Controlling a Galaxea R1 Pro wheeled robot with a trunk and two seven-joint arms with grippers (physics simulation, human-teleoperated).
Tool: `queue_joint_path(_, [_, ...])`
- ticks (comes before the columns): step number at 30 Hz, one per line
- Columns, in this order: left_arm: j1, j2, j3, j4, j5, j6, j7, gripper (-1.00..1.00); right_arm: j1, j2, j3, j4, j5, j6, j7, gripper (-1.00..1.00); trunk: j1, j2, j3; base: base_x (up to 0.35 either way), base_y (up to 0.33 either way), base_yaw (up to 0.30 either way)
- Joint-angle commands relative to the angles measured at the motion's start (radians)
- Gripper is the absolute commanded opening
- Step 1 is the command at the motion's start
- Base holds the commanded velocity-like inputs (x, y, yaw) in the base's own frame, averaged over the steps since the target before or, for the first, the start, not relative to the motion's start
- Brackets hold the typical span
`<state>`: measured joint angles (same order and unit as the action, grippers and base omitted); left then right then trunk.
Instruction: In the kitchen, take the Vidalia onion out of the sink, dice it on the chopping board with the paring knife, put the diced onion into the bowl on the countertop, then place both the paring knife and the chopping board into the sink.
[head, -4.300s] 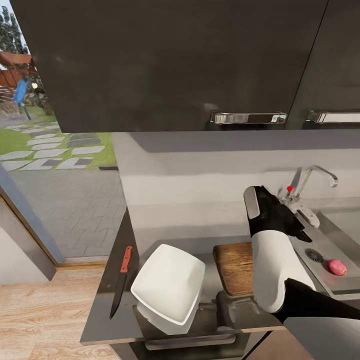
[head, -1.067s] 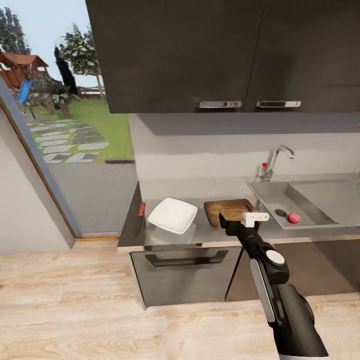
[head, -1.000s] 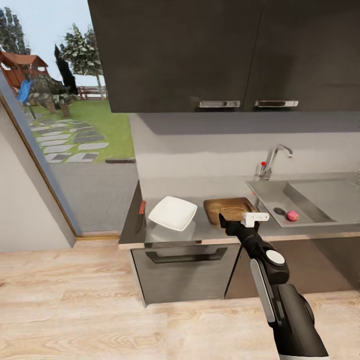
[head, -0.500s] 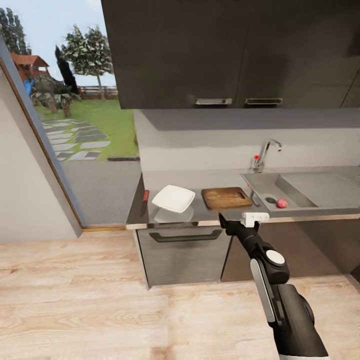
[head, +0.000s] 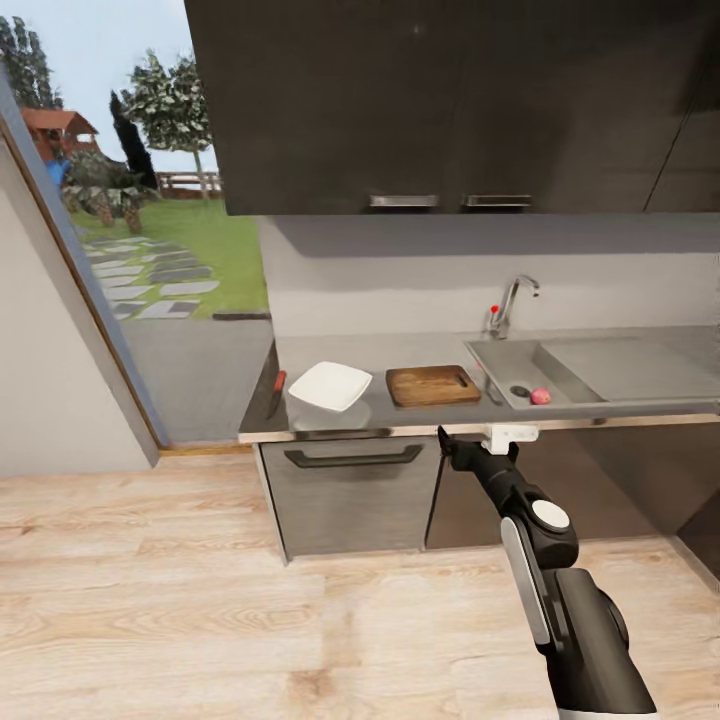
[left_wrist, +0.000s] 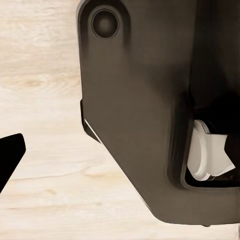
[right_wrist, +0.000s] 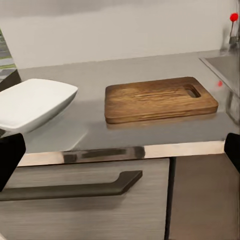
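Observation:
The countertop (head: 400, 412) carries the red-handled paring knife (head: 276, 381) at its left end, then the white bowl (head: 330, 386), then the chopping board (head: 432, 384). To their right, the small reddish onion (head: 541, 396) lies in the sink (head: 498, 356) beside the drain. My right gripper (head: 478, 440) hangs open in front of the counter's edge, short of the board, holding nothing. The right wrist view has the chopping board (right_wrist: 160, 98) and bowl (right_wrist: 32, 104) ahead between spread fingertips (right_wrist: 10, 155). My left gripper (left_wrist: 120, 157) is down by my dark body, over the floor.
A chrome tap (head: 505, 302) with a red knob stands behind the sink. Dark wall cabinets (head: 440, 100) hang above the counter, and an oven front with a handle (head: 352, 458) sits below it. At the left an open doorway (head: 130, 250) leads outside. Wooden floor (head: 200, 600) separates me from the counter.
The whole view has drawn back from the counter and turned slightly, so the camera has moved. The things on the counter and in the sink lie as before. My right arm keeps its pose.

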<state>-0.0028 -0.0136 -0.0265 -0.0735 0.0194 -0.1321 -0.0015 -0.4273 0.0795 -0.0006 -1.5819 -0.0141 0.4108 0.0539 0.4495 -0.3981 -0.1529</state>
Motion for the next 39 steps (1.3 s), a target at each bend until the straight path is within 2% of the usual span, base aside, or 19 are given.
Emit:
queue_joint_path(1, [0.000, 0.000, -0.003, 0.000, 0.002, -0.003, 0.000, 1.00, 0.000, 0.000, -0.001, -0.001, -0.001, -0.001, 0.004, 1.00, 0.001, -0.002, -0.002, -0.004, -0.219, 0.000])
queue_joint_path(6, [0.000, 0.001, -0.003, 0.000, 0.002, -0.003, 0.000, 1.00, 0.026, 0.000, -0.001, 0.027, 0.009, -0.111, 0.003, 1.00, 0.001, -0.002, -0.002, -0.001, -0.070, 0.000])
queue_joint_path(15, [0.000, 0.001, -0.001, 0.000, 0.002, -0.002, 0.002, 1.00, 0.084, 0.000, -0.001, 0.132, 0.038, -0.231, 0.003, 1.00, 0.001, -0.002, -0.002, 0.000, -0.006, 0.000])
queue_joint_path(21, [0.000, 0.001, -0.001, 0.000, 0.002, -0.001, 0.003, 1.00, 0.151, 0.000, -0.001, 0.249, 0.051, -0.356, 0.003, 1.00, 0.001, -0.002, -0.002, 0.000, 0.000, 0.000])
queue_joint_path(22, [0.000, 0.000, 0.000, 0.000, 0.002, -0.001, 0.004, 1.00, 0.174, 0.000, -0.001, 0.326, 0.082, -0.417, 0.003, 1.00, 0.001, -0.002, -0.002, 0.000, 0.000, 0.000])
queue_joint_path(27, [0.000, -0.003, 0.001, -0.001, 0.002, 0.000, 0.005, 1.00, 0.195, 0.000, -0.001, 0.433, 0.130, -0.512, 0.008, 1.00, 0.001, -0.002, -0.002, 0.000, 0.000, 0.000])
queue_joint_path(32, [0.000, -0.006, 0.001, -0.030, 0.002, 0.002, 0.007, 1.00, 0.241, 0.000, -0.001, 0.543, 0.146, -0.624, 0.014, 1.00, 0.001, -0.002, -0.002, 0.000, 0.000, 0.000])
queue_joint_path(34, [0.000, -0.005, 0.000, -0.067, 0.002, 0.005, 0.007, 1.00, 0.270, 0.000, -0.001, 0.616, 0.149, -0.705, 0.015, 1.00, 0.001, -0.002, -0.002, 0.000, 0.000, 0.000])
queue_joint_path(39, [0.000, 0.002, 0.000, -0.078, 0.002, 0.006, 0.008, 1.00, 0.291, -0.001, -0.001, 0.727, 0.151, -0.818, 0.015, 1.00, 0.001, -0.002, -0.002, 0.000, 0.000, 0.000])
